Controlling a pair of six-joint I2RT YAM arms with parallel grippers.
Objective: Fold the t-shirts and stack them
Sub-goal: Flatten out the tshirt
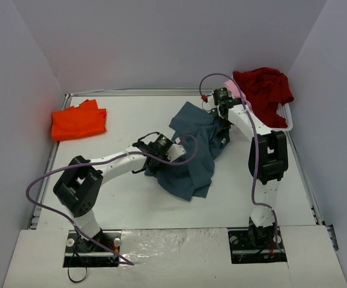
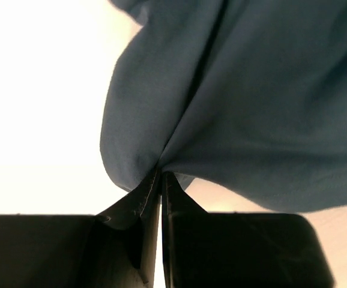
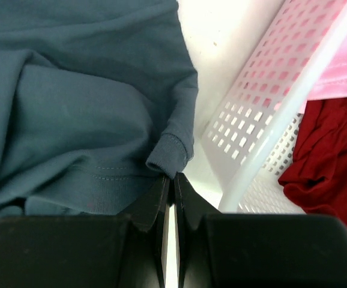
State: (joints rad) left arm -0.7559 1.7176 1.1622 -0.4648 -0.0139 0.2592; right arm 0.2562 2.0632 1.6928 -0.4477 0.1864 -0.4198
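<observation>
The slate blue-grey t-shirt (image 1: 193, 156) lies crumpled mid-table, held up between both grippers. My left gripper (image 1: 154, 157) is shut on its near-left part; the wrist view shows cloth (image 2: 245, 102) pinched at the fingertips (image 2: 161, 174). My right gripper (image 1: 221, 125) is shut on the shirt's stitched hem edge (image 3: 170, 157) at the fingertips (image 3: 172, 177). The bright orange t-shirt (image 1: 78, 121) lies folded at the far left. The dark red t-shirt (image 1: 263, 89) drapes over the basket, with the pale pink t-shirt (image 3: 344, 69) beside it.
The white plastic basket (image 1: 286, 119) stands at the far right corner; its perforated wall (image 3: 263, 108) is close to my right gripper. White walls enclose the table on three sides. A purple cable loops along each arm.
</observation>
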